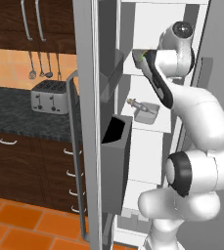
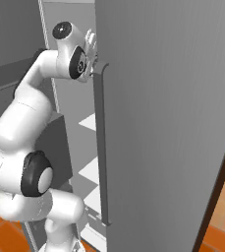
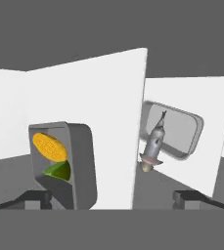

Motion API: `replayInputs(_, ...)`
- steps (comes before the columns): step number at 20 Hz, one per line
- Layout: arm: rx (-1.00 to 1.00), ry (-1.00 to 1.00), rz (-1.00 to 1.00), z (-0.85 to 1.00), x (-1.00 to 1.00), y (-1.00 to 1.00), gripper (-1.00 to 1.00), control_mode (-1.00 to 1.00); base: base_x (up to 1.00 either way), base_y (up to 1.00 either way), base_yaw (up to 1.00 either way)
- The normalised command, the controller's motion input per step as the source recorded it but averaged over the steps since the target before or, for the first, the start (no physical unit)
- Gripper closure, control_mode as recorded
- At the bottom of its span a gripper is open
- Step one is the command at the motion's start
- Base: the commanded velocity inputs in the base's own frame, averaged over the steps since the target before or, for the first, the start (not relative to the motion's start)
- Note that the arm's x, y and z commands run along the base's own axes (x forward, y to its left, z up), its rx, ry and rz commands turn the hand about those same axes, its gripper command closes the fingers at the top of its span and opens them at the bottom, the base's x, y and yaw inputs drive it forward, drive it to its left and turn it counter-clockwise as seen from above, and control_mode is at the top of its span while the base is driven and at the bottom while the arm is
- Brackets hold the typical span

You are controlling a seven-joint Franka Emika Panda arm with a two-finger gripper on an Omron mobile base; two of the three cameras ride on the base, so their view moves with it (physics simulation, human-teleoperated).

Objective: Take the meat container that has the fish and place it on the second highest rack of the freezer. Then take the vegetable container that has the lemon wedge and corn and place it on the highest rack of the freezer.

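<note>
A home kitchen: dark wood cabinets [image 1: 8,19], a speckled black tabletop [image 1: 15,114] with a silver toaster [image 1: 49,96], utensils [image 1: 41,66] hanging on an orange wall, terracotta floor tiles [image 1: 20,219], and the freezer [image 1: 152,146] standing open.

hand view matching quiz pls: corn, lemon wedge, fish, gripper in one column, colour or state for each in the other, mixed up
Things:
1. corn
2. lemon wedge
3. fish
4. gripper

Colour or state:
A. silvery grey, lying across the pan's rim
B. jaws open, holding nothing
C. bright green
D. yellow-orange

Pairs: 1-D, 2-C, 3-A, 4-B
</note>
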Motion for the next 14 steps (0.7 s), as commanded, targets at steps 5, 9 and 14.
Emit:
replayInputs(5, 0.00, -0.01, 0.00, 0.23, -1.00, 0.00, -1.00, -1.00, 0.00, 0.00, 0.00)
replayInputs(9, 0.00, 0.07, 0.02, 0.04, -1.00, 0.00, -1.00, -1.00, 0.00, 0.00, 0.00)
replayInputs(14, 0.00, 0.12, 0.05, 0.00, -1.00, 0.03, -1.00, -1.00, 0.00, 0.00, 0.00)
